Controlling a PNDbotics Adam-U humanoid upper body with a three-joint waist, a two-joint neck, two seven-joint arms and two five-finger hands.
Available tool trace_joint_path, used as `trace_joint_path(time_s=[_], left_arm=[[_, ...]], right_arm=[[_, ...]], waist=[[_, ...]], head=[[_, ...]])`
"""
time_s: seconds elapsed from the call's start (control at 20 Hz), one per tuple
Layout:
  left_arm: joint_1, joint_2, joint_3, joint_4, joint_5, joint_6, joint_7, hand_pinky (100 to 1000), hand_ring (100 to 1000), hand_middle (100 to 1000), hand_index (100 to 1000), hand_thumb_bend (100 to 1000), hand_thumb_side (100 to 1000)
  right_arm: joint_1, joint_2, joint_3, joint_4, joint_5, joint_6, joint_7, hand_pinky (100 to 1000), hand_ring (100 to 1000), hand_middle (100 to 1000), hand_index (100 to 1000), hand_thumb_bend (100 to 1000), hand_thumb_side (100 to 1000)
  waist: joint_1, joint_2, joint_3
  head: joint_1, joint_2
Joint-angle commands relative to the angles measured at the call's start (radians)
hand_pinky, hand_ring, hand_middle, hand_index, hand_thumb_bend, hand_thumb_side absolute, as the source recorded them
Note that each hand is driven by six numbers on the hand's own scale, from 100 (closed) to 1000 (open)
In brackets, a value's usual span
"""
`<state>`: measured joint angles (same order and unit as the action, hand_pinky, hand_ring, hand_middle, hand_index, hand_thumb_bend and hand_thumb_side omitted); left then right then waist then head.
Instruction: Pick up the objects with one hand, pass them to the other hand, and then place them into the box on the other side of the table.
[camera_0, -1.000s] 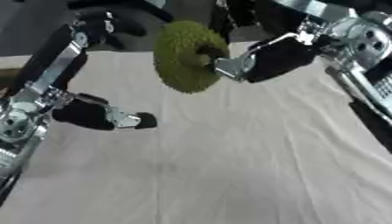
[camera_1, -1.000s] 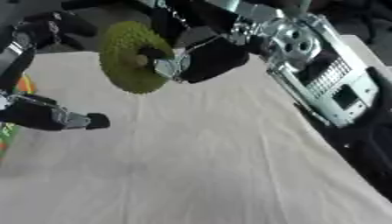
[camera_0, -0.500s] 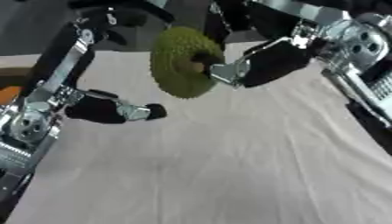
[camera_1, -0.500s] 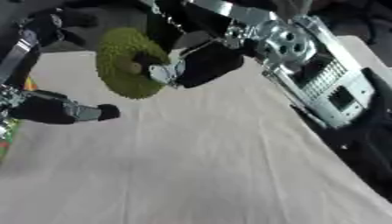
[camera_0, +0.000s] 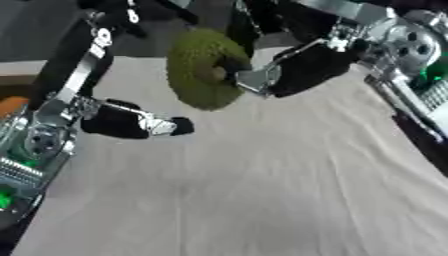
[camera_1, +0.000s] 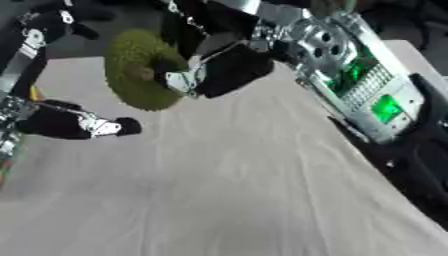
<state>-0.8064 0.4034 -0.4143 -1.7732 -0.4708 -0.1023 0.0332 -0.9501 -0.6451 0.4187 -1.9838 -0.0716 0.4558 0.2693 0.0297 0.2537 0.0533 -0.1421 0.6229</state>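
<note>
A bumpy green fruit (camera_0: 203, 70) hangs in the air above the far middle of the table. My right hand (camera_0: 302, 70) comes in from the upper right and is shut on the fruit's right side, with a finger beside its stem. My left hand (camera_0: 131, 122) hovers well above the table at the left, just below and to the left of the fruit and not touching it, its fingers stretched toward the right and holding nothing. A box is partly in view at the left edge.
A beige cloth (camera_0: 262, 190) covers the table. An orange thing (camera_0: 10, 106) lies at the left edge behind my left arm. My right arm's silver and green housing (camera_1: 350, 75) runs along the table's right side.
My left hand is about where it was, below and to the left of the green fruit. The right hand has carried the fruit a little to the left.
</note>
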Motion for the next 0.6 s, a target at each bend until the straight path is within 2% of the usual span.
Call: trace_joint_path(time_s=[0.05,0.3,0.6], left_arm=[[-0.015,0.009,-0.003,-0.025,-0.042,-0.046,0.007,735,810,761,822,960,116],[-0.012,0.006,-0.011,-0.024,-0.074,-0.084,0.015,732,808,761,816,963,114],[-0.018,-0.010,-0.017,-0.010,-0.069,-0.089,0.019,713,797,744,826,933,108]], right_arm=[[-0.024,-0.005,-0.006,-0.016,0.011,0.016,-0.003,650,534,346,444,253,100],[-0.035,-0.001,0.004,-0.016,0.017,0.039,-0.001,650,534,346,444,257,100],[-0.045,0.009,0.009,-0.016,0.015,0.048,0.001,647,533,345,443,258,100]], waist=[[-0.003,-0.030,-0.002],[-0.005,-0.030,-0.003],[-0.005,-0.030,-0.004]], head=[[-0.001,0.007],[-0.002,0.010],[-0.001,0.010]])
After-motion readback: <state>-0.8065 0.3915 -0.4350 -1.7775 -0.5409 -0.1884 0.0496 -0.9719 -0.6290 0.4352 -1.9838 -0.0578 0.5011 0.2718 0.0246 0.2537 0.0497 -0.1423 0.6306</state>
